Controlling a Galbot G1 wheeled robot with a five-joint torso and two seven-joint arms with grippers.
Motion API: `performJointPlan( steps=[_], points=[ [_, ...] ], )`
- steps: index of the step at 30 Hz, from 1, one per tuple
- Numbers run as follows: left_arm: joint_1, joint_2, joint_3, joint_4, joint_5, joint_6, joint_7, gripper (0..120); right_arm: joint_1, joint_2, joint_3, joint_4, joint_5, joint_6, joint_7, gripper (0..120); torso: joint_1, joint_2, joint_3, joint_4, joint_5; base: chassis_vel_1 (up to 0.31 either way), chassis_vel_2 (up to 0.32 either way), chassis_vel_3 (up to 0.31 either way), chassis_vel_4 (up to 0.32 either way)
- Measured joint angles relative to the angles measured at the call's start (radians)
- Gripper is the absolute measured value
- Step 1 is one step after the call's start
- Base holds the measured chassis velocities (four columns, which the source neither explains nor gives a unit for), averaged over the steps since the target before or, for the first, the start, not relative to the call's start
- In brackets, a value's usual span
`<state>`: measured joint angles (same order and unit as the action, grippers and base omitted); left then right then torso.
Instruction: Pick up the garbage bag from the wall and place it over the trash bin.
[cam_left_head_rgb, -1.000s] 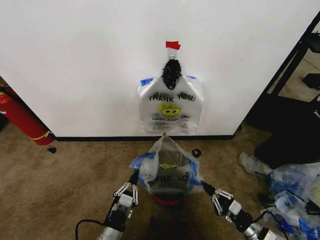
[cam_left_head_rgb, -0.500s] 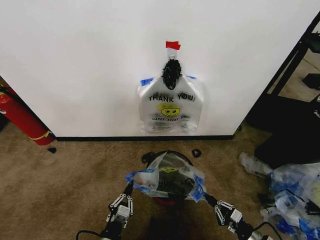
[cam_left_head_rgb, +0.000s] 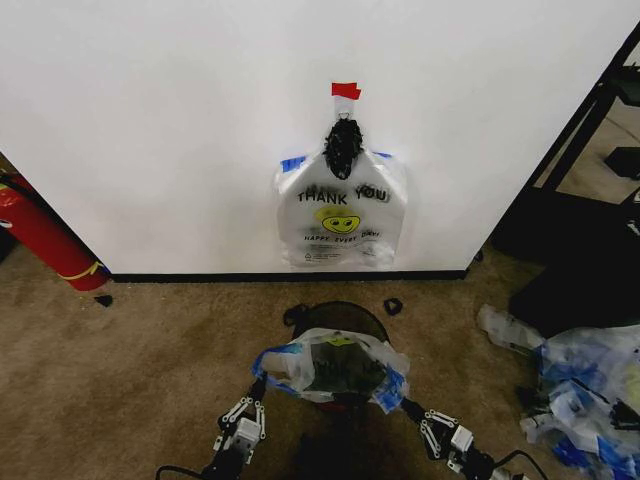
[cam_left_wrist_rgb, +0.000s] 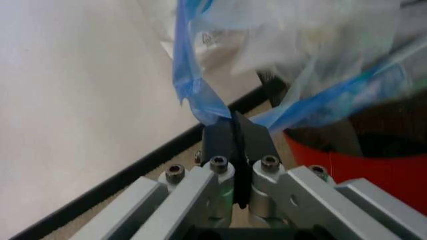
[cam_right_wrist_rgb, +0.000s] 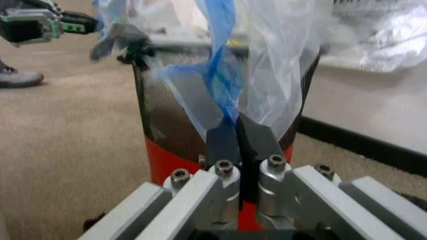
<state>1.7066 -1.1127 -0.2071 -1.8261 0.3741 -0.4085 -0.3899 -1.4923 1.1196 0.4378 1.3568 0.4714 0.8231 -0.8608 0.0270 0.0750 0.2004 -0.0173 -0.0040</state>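
Observation:
The garbage bag (cam_left_head_rgb: 335, 362), thin white plastic with blue handles, is stretched low across the near side of the trash bin (cam_left_head_rgb: 341, 311), whose far black mesh rim shows behind it. My left gripper (cam_left_head_rgb: 259, 384) is shut on the bag's left blue handle (cam_left_wrist_rgb: 191, 86), and my right gripper (cam_left_head_rgb: 405, 405) is shut on the right blue handle (cam_right_wrist_rgb: 225, 75). In the left wrist view, my left gripper (cam_left_wrist_rgb: 235, 131) pinches the handle beside the bin's red base (cam_left_wrist_rgb: 377, 170). In the right wrist view, my right gripper (cam_right_wrist_rgb: 238, 131) holds its handle against the bin's mesh side (cam_right_wrist_rgb: 172, 122). The wall (cam_left_head_rgb: 160, 120) stands behind.
A bundle of same-print bags (cam_left_head_rgb: 341, 215) hangs on the wall under a black knot (cam_left_head_rgb: 343, 148) and red tape (cam_left_head_rgb: 346, 90). A red fire extinguisher (cam_left_head_rgb: 42, 238) leans at the left. A heap of clear and blue plastic (cam_left_head_rgb: 578, 392) and a black rack (cam_left_head_rgb: 590, 140) are at the right.
Both grippers have drawn down and back toward me with the bag. The bag has dropped from a raised, open shape to lie low over the bin, uncovering the far rim.

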Motion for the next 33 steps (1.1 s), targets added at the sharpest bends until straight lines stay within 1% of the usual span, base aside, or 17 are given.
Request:
performJointPlan(
  steps=[2, 7, 10, 14, 17, 21, 24, 29, 33],
  points=[
    [-0.006, 0.0, 0.0, 0.012, 0.0, 0.0, 0.002, 0, 0.013, 0.006, 0.0, -0.015, -0.009, 0.0, 0.0, 0, 0.0, 0.0, 0.0, 0.0, 0.0001, 0.0, 0.0, 0.0, 0.0],
    [-0.045, -0.009, -0.008, 0.076, -0.009, 0.001, 0.007, 0, 0.065, 0.034, -0.006, -0.077, -0.006, 0.0, 0.013, 0, 0.0, 0.0, 0.0, 0.0, 0.0, 0.0, 0.0, 0.0, 0.0],
    [-0.051, -0.009, -0.008, 0.086, -0.016, 0.002, 0.011, 0, 0.076, 0.039, -0.014, -0.095, 0.002, 0.0, 0.018, 0, 0.0, 0.0, 0.0, 0.0, -0.0001, 0.0, 0.0, 0.0, 0.0],
    [-0.063, -0.013, -0.006, 0.095, -0.03, -0.008, 0.023, 0, 0.093, 0.048, -0.04, -0.125, 0.049, 0.0, 0.021, 0, 0.0, 0.0, 0.0, 0.0, 0.0001, 0.0, 0.0, 0.0, 0.0],
    [-0.056, -0.011, -0.003, 0.086, -0.032, -0.01, 0.036, 0, 0.094, 0.048, -0.052, -0.126, 0.081, -0.001, 0.014, 0, 0.0, 0.0, 0.0, 0.0001, 0.0001, 0.0, 0.0, 0.0, 0.0],
    [-0.041, 0.0, -0.001, 0.046, -0.032, -0.013, 0.054, 0, 0.092, 0.037, -0.051, -0.114, 0.148, -0.001, -0.025, 0, 0.0, 0.0, 0.0, 0.0001, 0.0002, 0.0, 0.0, 0.0, 0.0],
    [-0.04, 0.001, 0.001, 0.041, -0.032, -0.014, 0.059, 0, 0.09, 0.031, -0.046, -0.109, 0.176, -0.001, -0.031, 0, 0.0, 0.0, 0.0, 0.0001, 0.0001, 0.0, 0.0, 0.0, 0.0],
    [-0.044, 0.006, 0.0, 0.027, -0.041, -0.013, 0.074, 0, 0.069, 0.018, -0.044, -0.085, 0.291, -0.001, -0.044, 0, 0.0, 0.0, 0.0, 0.0, 0.0001, 0.0, 0.0, 0.0, 0.0],
    [-0.047, 0.007, -0.002, 0.029, -0.044, -0.008, 0.079, 0, 0.06, 0.02, -0.045, -0.082, 0.309, -0.001, -0.044, 0, 0.0, 0.0, 0.0, 0.0, 0.0001, 0.0, 0.0, 0.0, 0.0]
  ],
)
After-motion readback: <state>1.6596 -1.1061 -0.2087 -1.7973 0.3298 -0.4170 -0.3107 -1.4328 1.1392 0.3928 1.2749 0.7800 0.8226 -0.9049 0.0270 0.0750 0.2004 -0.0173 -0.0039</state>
